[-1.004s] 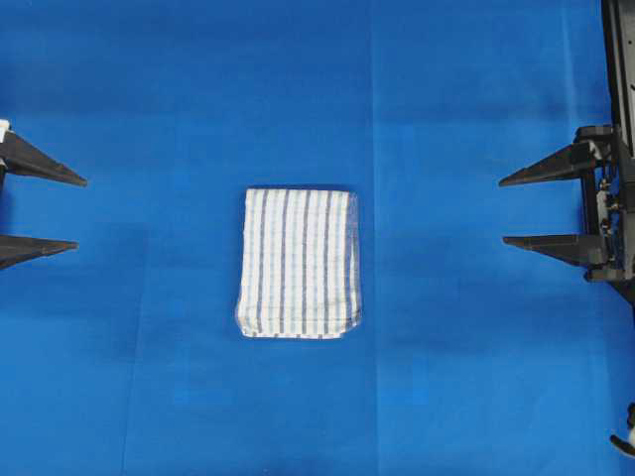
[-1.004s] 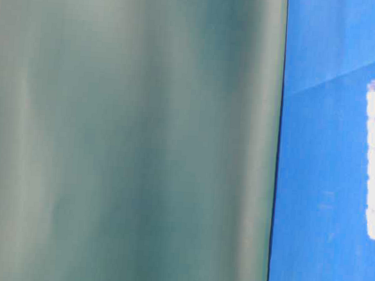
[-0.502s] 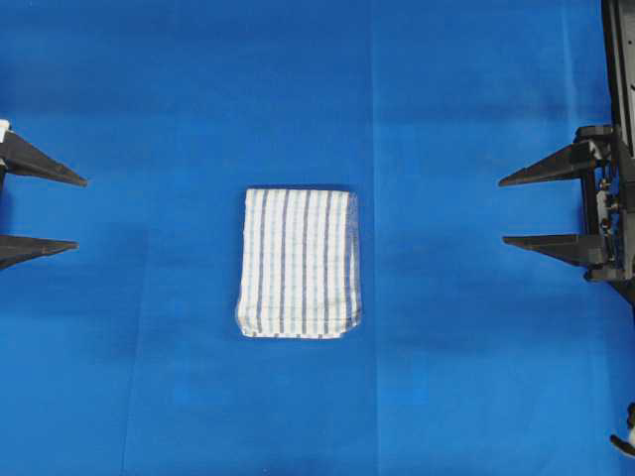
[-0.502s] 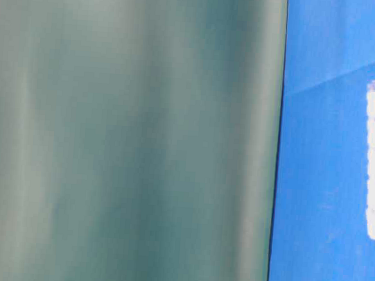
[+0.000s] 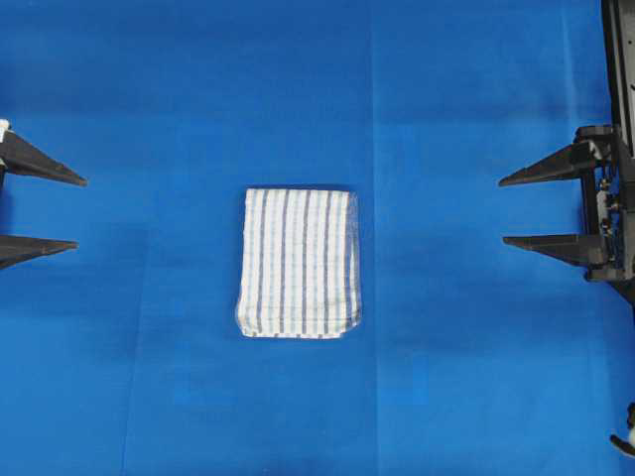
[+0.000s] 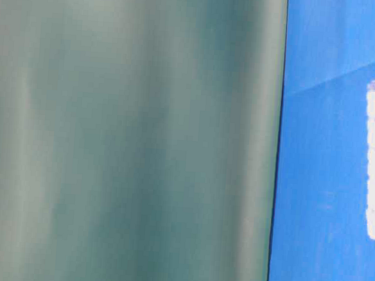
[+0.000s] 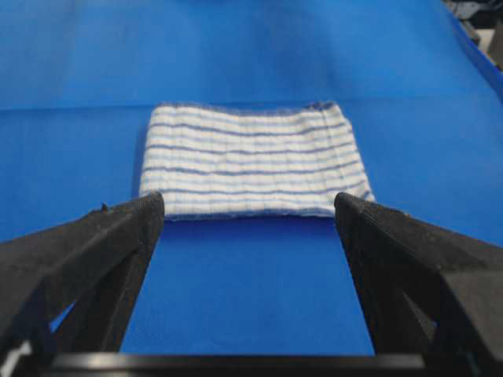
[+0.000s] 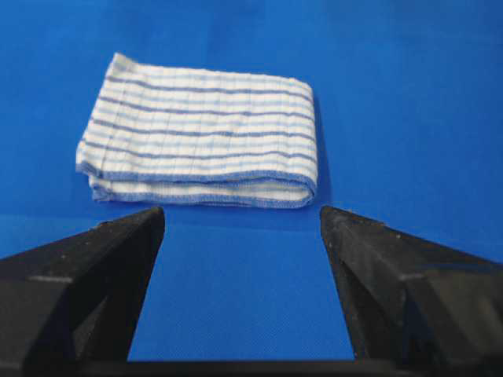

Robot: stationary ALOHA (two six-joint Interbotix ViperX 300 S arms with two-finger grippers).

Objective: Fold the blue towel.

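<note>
My blue-striped white towel lies mid-counter as a compact, layered rectangle — folded already, by the look of it. My left pincer and right pincer both gape wide and hold nothing, parked well apart at either edge. I judge the folding done — next calls only for checking the edges sit square.

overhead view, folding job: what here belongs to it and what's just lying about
Belongs to the job:
- blue-striped white towel, folded, mid-table
- left gripper, open, off the towel
- right gripper, open, off the towel

Just there:
- blue table covering
- nothing else loose in view
</note>
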